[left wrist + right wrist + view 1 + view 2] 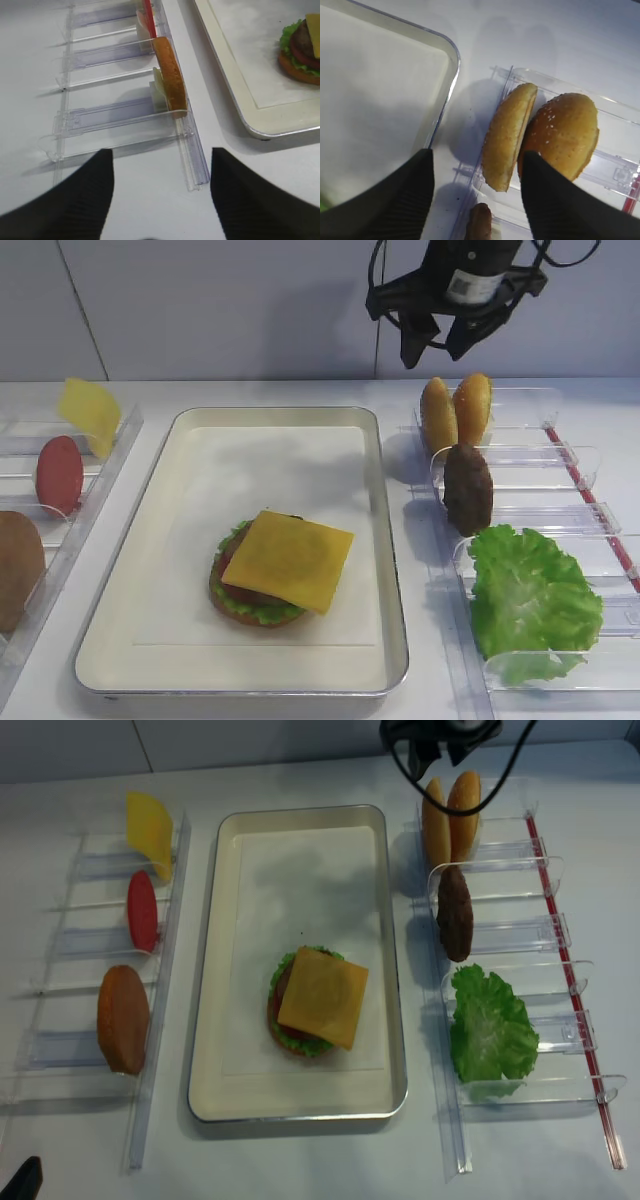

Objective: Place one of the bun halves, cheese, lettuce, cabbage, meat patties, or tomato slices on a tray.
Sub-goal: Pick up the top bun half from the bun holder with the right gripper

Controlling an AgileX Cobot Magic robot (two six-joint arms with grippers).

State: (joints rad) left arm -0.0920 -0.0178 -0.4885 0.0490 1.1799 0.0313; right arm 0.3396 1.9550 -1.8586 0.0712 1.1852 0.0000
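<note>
Two golden bun halves (455, 412) stand on edge side by side in the far right holder. My right gripper (433, 352) hangs open just above them. In the right wrist view the left bun half (509, 135) shows between the dark fingers (405, 200), untouched, and the sesame-topped one (565, 132) sits by the right finger. The silver tray (385, 540) holds a stacked burger with a cheese slice (290, 558) on top, over lettuce and a bun base. My left gripper (161, 190) is open over bare table, near a holder with another bun (170, 80).
Right holders carry a dark patty (468, 488) and a lettuce leaf (530, 600). Left holders carry a cheese slice (90, 412), a tomato slice (60, 475) and a bun (15, 570). A red strip (590, 500) runs along the right holders' outer edge.
</note>
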